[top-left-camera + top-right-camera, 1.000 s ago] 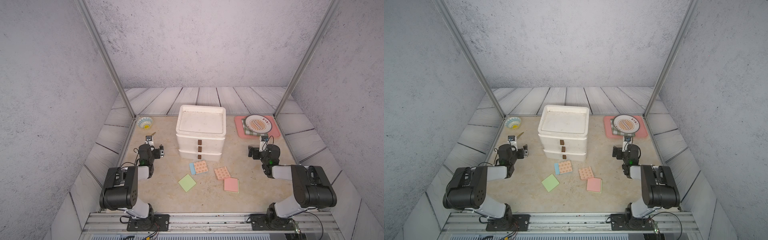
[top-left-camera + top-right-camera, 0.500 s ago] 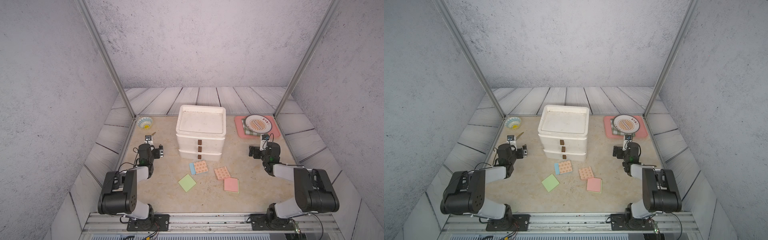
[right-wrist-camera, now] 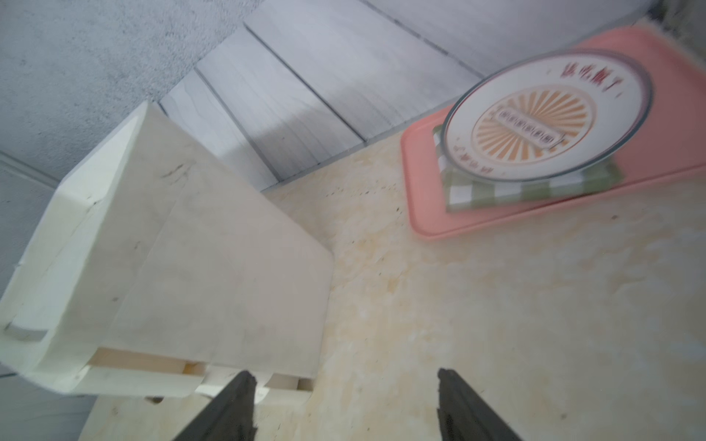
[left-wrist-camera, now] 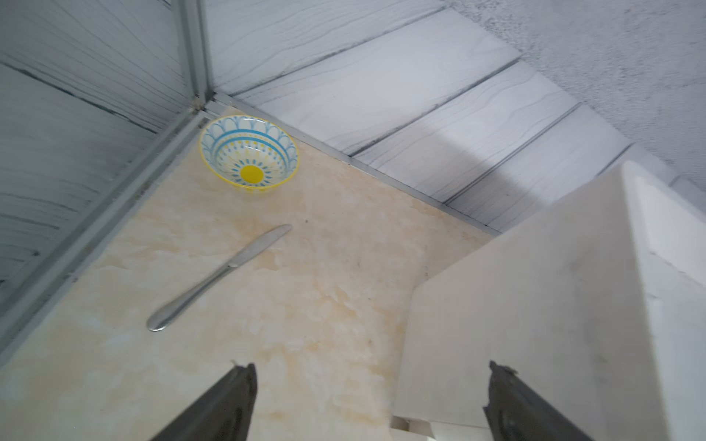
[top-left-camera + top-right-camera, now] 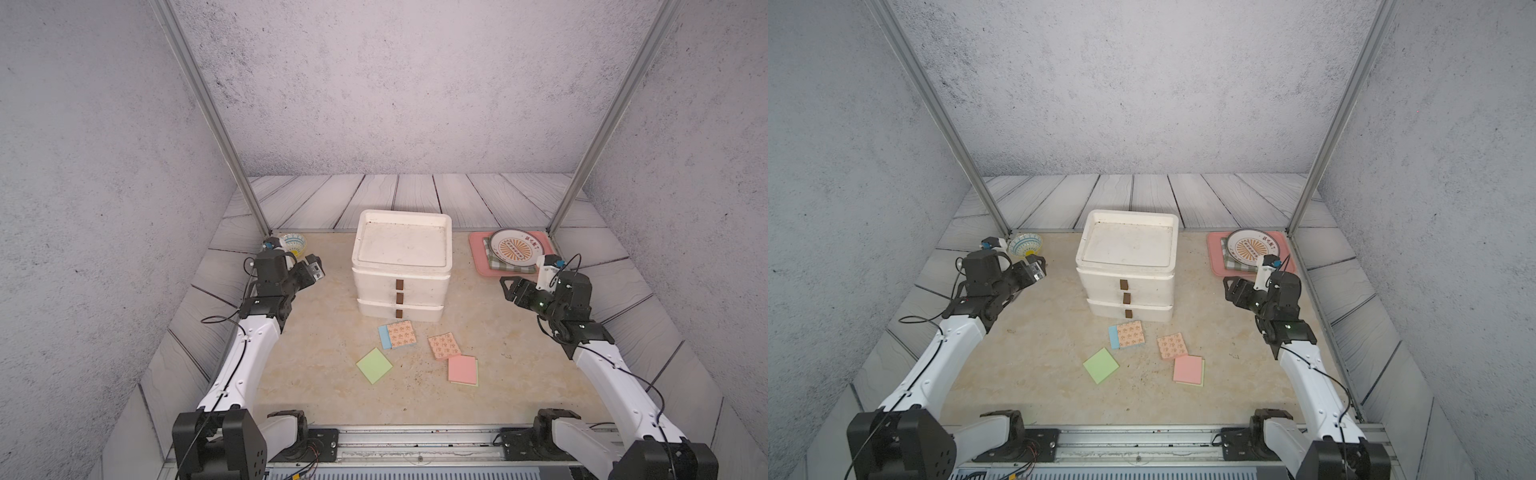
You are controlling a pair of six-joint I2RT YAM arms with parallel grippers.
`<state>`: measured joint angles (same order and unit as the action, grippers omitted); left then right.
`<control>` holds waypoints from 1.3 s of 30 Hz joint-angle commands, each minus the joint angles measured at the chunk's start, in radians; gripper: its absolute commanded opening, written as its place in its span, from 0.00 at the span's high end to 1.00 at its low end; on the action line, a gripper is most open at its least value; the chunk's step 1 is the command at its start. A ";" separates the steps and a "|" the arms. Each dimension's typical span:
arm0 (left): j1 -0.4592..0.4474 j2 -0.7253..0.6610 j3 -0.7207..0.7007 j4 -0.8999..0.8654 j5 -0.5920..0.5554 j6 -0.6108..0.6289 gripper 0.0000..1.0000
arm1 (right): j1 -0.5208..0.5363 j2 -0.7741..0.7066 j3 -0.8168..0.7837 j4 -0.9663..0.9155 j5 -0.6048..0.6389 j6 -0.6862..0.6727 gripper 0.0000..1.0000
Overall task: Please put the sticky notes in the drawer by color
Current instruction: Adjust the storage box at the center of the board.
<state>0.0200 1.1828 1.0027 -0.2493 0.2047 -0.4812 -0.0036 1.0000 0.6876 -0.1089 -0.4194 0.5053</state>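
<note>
Sticky notes (image 5: 374, 365) before drawer (image 5: 401, 286), well apart from left pincer (image 4: 368, 372), right pincer (image 3: 344, 376).

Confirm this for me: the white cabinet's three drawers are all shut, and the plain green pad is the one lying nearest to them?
Not quite. The drawers are all shut, but the blue-edged orange-patterned pad lies nearest to them, just in front of the bottom one. The green pad lies farther out. Both top views show it.

One white drawer cabinet (image 5: 401, 286) has three drawers, each with one brown tab handle (image 5: 400, 297). Two orange-patterned sticky notes (image 5: 401, 333), one green sticky note (image 5: 374, 365), one pink sticky note (image 5: 461, 369). One bowl (image 4: 249, 153), one knife (image 4: 219, 277), one pink tray (image 5: 478, 257), one plate (image 5: 516, 248), one checked cloth (image 3: 527, 193).
</note>
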 commanded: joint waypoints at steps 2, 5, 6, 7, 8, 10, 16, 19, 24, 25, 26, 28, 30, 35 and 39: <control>0.000 0.015 0.218 -0.307 0.155 -0.052 0.02 | 0.059 -0.007 -0.037 -0.023 -0.164 0.161 0.50; 0.000 0.045 0.316 -0.320 0.279 -0.063 0.01 | 0.169 0.008 -0.010 -0.027 -0.124 0.168 0.80; 0.000 0.067 0.348 -0.329 0.316 -0.063 0.01 | 0.213 0.015 0.009 -0.032 -0.093 0.161 0.80; 0.000 0.092 0.376 -0.340 0.345 -0.062 0.01 | 0.252 0.026 0.030 -0.035 -0.063 0.154 0.80; 0.001 0.119 0.399 -0.350 0.370 -0.060 0.01 | 0.280 0.041 0.057 -0.037 -0.038 0.147 0.80; 0.001 0.181 0.426 -0.350 0.442 -0.065 0.00 | 0.305 0.081 0.114 -0.041 -0.032 0.143 0.80; 0.003 0.346 0.437 -0.318 0.578 -0.095 0.04 | 0.316 0.190 0.306 -0.125 0.019 0.082 0.81; 0.001 0.376 0.416 -0.286 0.587 -0.105 0.05 | 0.316 0.232 0.340 -0.100 0.086 0.072 0.83; -0.003 0.390 0.365 -0.235 0.610 -0.140 0.07 | 0.316 0.363 0.423 -0.043 0.082 0.089 0.83; -0.007 0.388 0.356 -0.227 0.615 -0.146 0.08 | 0.316 0.393 0.444 -0.040 0.076 0.085 0.83; -0.016 0.386 0.347 -0.222 0.619 -0.145 0.08 | 0.316 0.428 0.470 -0.041 0.072 0.085 0.83; -0.033 0.383 0.338 -0.228 0.620 -0.136 0.08 | 0.316 0.489 0.528 -0.060 0.053 0.075 0.83; -0.061 0.380 0.322 -0.219 0.628 -0.139 0.08 | 0.316 0.548 0.592 -0.085 0.028 0.066 0.83; -0.162 0.373 0.303 -0.219 0.615 -0.143 0.08 | 0.316 0.660 0.711 -0.111 -0.021 0.059 0.83; -0.217 0.370 0.313 -0.263 0.589 -0.119 0.08 | 0.316 0.740 0.820 -0.180 -0.074 0.034 0.83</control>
<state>-0.1471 1.5711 1.3151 -0.4721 0.7727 -0.6289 0.2874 1.6878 1.4418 -0.2451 -0.3935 0.5716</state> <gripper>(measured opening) 0.921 0.174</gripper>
